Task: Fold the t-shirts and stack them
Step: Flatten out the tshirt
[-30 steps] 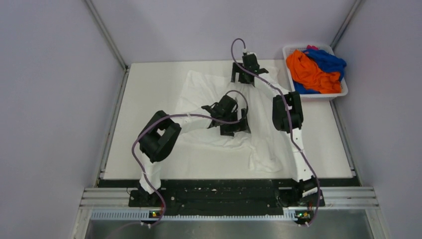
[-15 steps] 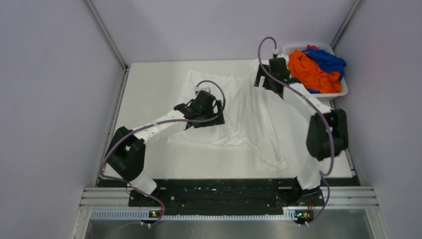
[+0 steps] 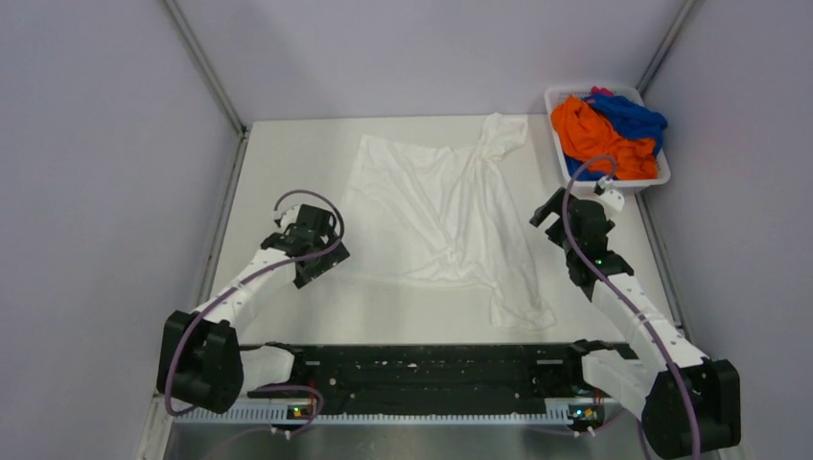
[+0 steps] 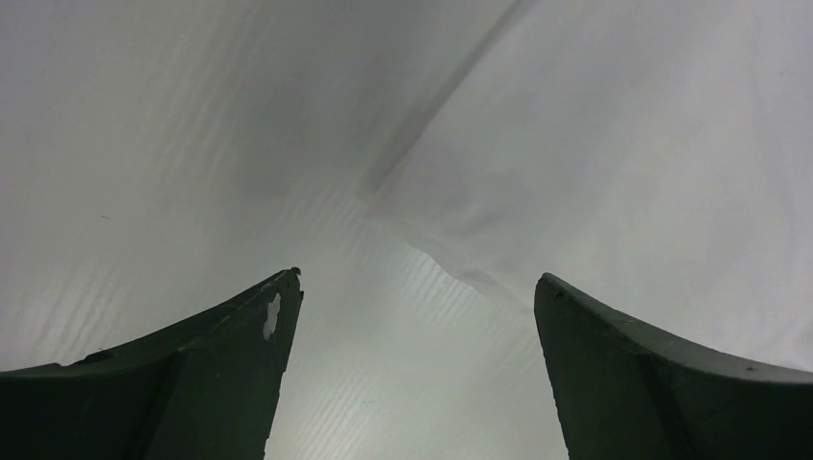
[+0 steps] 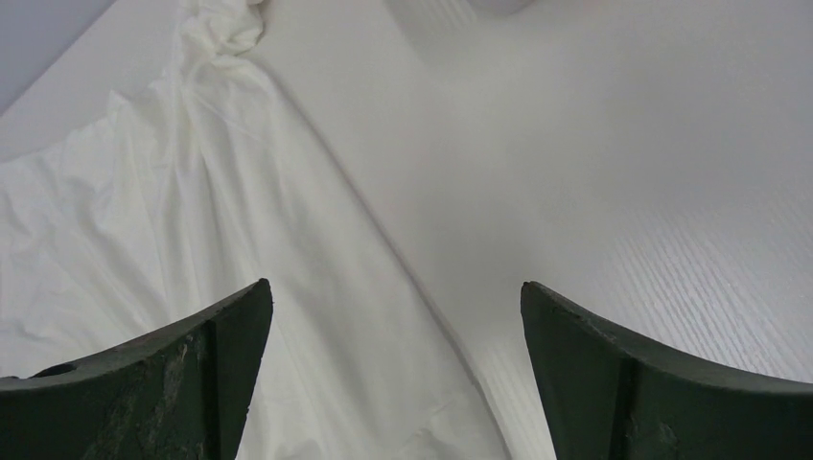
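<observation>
Two arms, one on each side of a white shirt.
The white t-shirt (image 3: 436, 206) lies spread and wrinkly in the middle of the counter (image 3: 288, 158). Both arms are bent, with their elbows back by the near edge. The left pincer (image 4: 417, 287) is wide open and holds nothing, low at the shirt's left edge. The right pincer (image 5: 393, 292) is wide open and empty too, by the shirt's right side. An orange t-shirt (image 3: 594, 139) and a blue t-shirt (image 3: 635, 115) sit in the basket (image 3: 662, 178).
</observation>
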`<action>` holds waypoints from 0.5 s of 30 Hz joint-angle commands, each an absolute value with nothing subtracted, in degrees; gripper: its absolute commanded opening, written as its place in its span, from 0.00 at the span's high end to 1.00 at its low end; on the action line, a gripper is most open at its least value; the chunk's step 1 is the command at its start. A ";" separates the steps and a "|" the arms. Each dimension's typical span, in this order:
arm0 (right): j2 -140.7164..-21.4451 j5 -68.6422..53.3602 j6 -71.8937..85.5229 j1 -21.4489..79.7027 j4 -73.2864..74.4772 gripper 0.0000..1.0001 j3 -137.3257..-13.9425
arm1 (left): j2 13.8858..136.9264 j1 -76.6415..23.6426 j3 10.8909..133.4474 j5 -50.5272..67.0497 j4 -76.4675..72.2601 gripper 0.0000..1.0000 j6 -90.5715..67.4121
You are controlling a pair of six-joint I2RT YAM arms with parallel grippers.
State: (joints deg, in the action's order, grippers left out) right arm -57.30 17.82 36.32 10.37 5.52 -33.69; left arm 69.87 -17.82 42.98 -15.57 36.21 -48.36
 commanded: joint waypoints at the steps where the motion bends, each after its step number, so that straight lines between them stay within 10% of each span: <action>1: -53.61 20.04 40.10 10.31 5.47 0.01 -34.35 | 70.29 -14.24 41.39 -16.81 33.97 0.06 -49.36; 15: -55.70 21.42 41.95 10.32 11.00 0.01 -35.31 | 81.06 -8.41 39.77 -5.70 26.28 0.37 -46.61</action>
State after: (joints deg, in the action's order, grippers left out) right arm -55.57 19.88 40.82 10.37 10.26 -33.32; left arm 79.50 -9.32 40.82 -6.28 28.18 -47.24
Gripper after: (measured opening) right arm 0.987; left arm 0.668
